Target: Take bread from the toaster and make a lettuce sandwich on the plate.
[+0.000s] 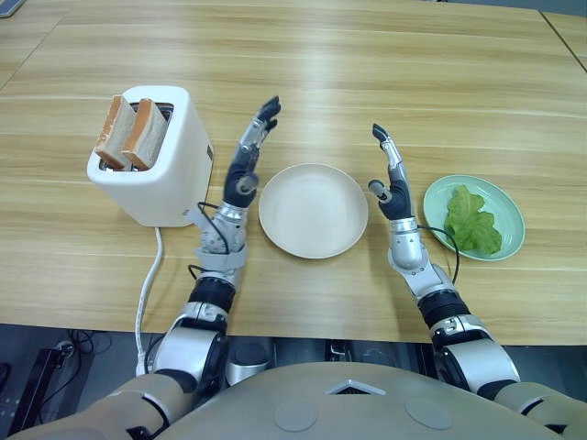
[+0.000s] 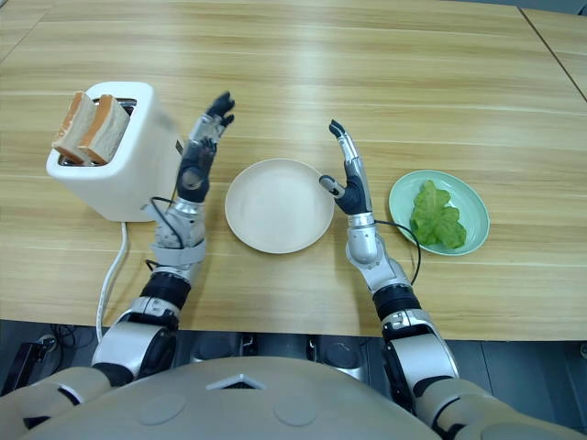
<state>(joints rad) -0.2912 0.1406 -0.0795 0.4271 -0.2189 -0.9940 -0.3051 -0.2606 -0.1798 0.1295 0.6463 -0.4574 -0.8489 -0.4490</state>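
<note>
Left hand (image 1: 244, 176), spread and empty, is hovering just beside the white box-shaped toaster (image 1: 179, 174); we are finding its 2 upright tan bread slices (image 1: 133, 135) leftward of it.

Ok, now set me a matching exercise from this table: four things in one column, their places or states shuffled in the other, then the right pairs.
Things:
1. bread slices
2. lettuce
3. beige plate
4. left robot hand

Places or states:
A. lying on the green plate
B. bare, just left of the right robot hand
C. standing in the toaster
D. open, between toaster and beige plate

Pairs: 1-C, 2-A, 3-B, 4-D
</note>
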